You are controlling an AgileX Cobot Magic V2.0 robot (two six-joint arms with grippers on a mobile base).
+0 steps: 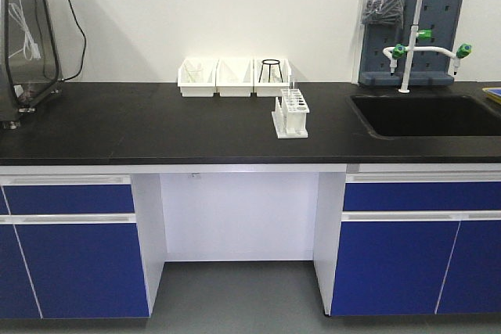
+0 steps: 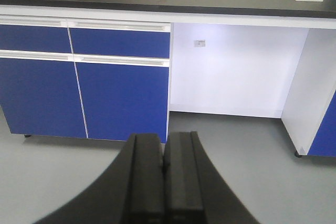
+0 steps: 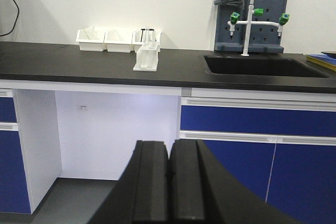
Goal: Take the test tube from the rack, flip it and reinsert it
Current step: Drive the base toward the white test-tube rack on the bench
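Both closed, left pincer (image 2: 164, 139) and right pincer (image 3: 169, 146) hover seemingly facing counter (image 3: 79, 66).

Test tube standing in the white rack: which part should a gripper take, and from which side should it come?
Probably best to grip the clear top of the test tube that sticks up above the rack, coming straight down from above. It stands upright in one of the holes, so only that end is free; the lower part sits inside the rack.
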